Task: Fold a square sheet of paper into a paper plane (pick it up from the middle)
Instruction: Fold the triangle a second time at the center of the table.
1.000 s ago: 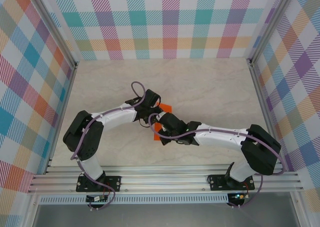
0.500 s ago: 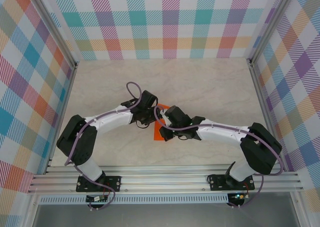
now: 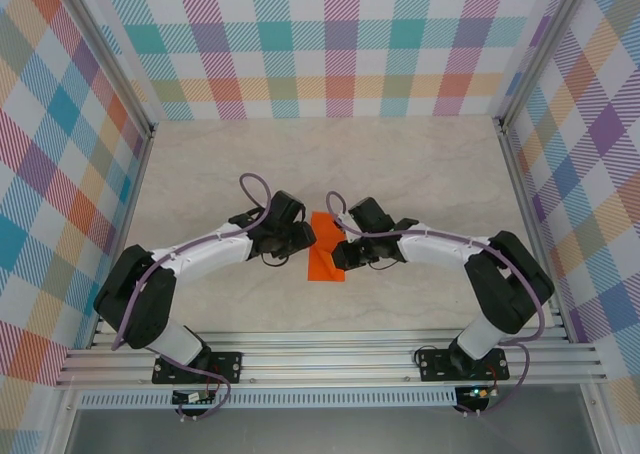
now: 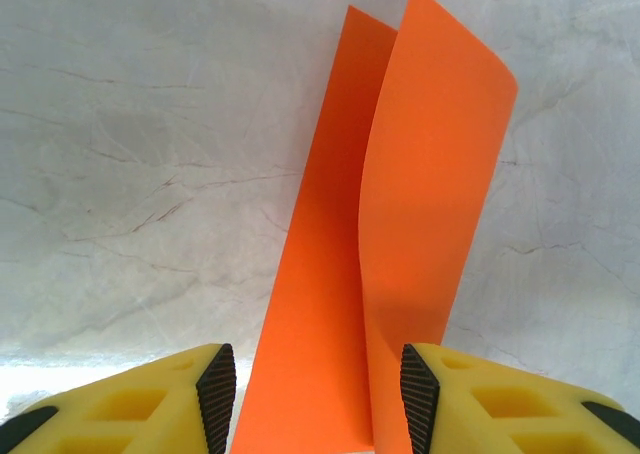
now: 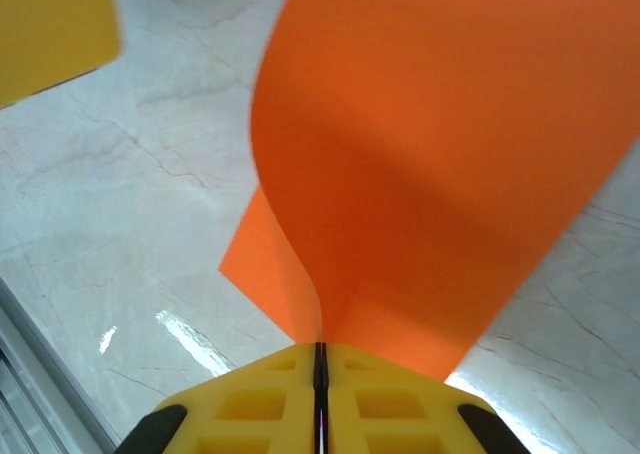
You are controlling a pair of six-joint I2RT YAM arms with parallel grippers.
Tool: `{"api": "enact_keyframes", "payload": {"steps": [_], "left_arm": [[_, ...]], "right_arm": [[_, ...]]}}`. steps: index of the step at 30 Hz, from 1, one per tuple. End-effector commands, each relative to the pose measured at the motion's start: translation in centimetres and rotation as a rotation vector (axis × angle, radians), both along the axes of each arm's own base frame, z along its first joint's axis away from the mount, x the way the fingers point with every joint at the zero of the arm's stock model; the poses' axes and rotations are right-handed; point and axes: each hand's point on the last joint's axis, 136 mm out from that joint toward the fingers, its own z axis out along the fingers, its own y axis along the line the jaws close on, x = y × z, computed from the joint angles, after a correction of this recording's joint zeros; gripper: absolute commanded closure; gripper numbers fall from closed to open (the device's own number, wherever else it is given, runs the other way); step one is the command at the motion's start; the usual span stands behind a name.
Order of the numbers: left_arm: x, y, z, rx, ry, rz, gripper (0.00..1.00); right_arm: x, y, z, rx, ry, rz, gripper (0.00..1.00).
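Observation:
The square sheet of paper (image 3: 323, 260) is bright orange and bent lengthwise into two flaps (image 4: 400, 204), one lying on the table and one standing up. My right gripper (image 3: 339, 246) is shut on the sheet's near edge at the crease (image 5: 320, 350), and the paper (image 5: 450, 174) fans away from its yellow fingers. On the sheet's left side, my left gripper (image 3: 304, 239) is open. Its black pads (image 4: 216, 396) stand either side of the paper's end without pinching it. No paper plane is in view.
The pale marble tabletop (image 3: 420, 174) is ringed by plaid walls. An aluminium rail (image 3: 330, 359) runs along the near edge by the arm bases. A yellow finger of the left gripper (image 5: 50, 24) shows at the upper left of the right wrist view.
My left gripper has opened, let go of the paper and drawn back to the left. The right gripper has turned at the paper's right side, still holding it. More of the sheet shows.

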Motion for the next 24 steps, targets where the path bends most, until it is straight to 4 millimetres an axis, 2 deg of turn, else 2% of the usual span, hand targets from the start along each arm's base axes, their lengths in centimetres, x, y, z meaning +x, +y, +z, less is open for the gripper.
{"api": "enact_keyframes", "payload": {"steps": [1, 12, 24], "left_arm": [[0.3, 0.2, 0.8, -0.035, -0.034, 0.015, 0.50], [0.2, -1.4, 0.4, -0.107, -0.035, -0.040, 0.57], [0.0, -2.8, -0.4, -0.130, -0.011, -0.075, 0.64]], "right_arm": [[0.4, 0.4, 0.5, 0.026, 0.018, 0.045, 0.90], [2.6, -0.1, -1.2, -0.060, 0.027, 0.095, 0.88], [3.8, -0.5, -1.8, -0.091, 0.012, 0.111, 0.86]]}}
